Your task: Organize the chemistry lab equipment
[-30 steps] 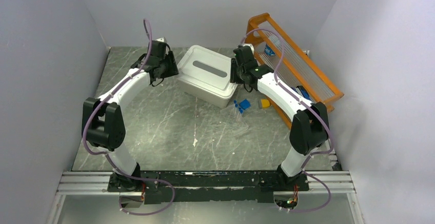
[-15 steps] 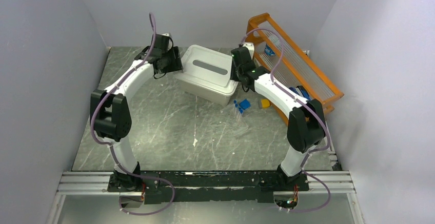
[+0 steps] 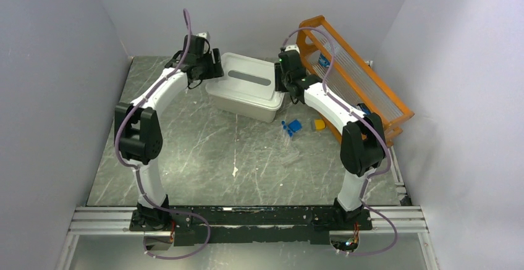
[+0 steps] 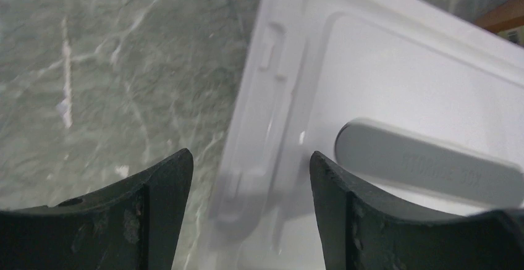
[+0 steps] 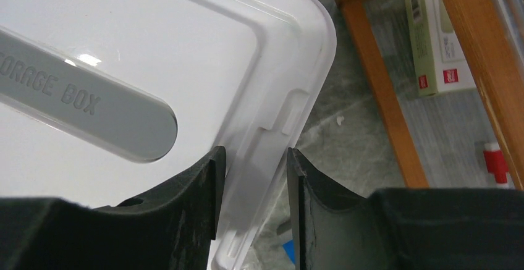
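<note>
Left fingers (image 4: 157, 214): spread, I see lid (image 4: 401, 78) edge between (not touching)
Right fingers (image 5: 194, 208): pinching the lid rim

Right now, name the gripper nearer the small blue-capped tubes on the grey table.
Right. The right gripper straddles the end of the white lid just beyond the tubes; the left gripper straddles the opposite end, farther.

grey marbled worktop (image 3: 185, 152) carries a lidded tub (image 3: 244, 106) at the back, an orange rack (image 3: 386, 88) on the right, and between them blue-capped tubes (image 3: 291, 126) and a yellow piece (image 3: 319, 123); white scrap (image 3: 235, 172) mid-worktop.
</note>
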Tool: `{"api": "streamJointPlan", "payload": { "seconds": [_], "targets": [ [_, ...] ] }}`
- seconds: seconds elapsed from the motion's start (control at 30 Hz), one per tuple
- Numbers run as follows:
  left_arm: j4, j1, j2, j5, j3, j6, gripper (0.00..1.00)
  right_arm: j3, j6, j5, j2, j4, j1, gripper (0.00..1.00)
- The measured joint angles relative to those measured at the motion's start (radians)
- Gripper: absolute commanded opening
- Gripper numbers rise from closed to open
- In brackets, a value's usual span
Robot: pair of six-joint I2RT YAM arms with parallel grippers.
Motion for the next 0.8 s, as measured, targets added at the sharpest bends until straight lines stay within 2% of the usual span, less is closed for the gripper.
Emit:
{"api": "streamJointPlan", "payload": {
  "seconds": [0.23, 0.43, 0.5, 0.67, 0.77, 0.8],
  "targets": [
    [0.119, 0.002, 0.117, 0.053, 0.092, 0.000, 0.62, 0.004, -0.046, -0.010, 0.016, 0.042, 0.000, 0.41],
    [0.155, 0.002, 0.150, 0.025, 0.116, -0.014, 0.59, 0.002, -0.047, -0.001, 0.015, 0.049, 0.001, 0.44],
    [0.158, 0.002, 0.150, 0.006, 0.116, -0.017, 0.61, 0.002, -0.045, 0.001, 0.012, 0.047, 0.002, 0.44],
    [0.128, 0.002, 0.146, -0.027, 0.111, 0.001, 0.80, 0.013, -0.049, -0.022, -0.007, -0.003, 0.003, 0.51],
    [0.105, 0.008, 0.138, -0.027, 0.115, 0.021, 0.87, 0.025, -0.047, -0.043, -0.041, -0.048, 0.004, 0.62],
    [0.087, 0.009, 0.133, -0.026, 0.121, 0.027, 0.88, 0.023, -0.046, -0.048, -0.062, -0.058, 0.005, 0.72]
  ]
}}
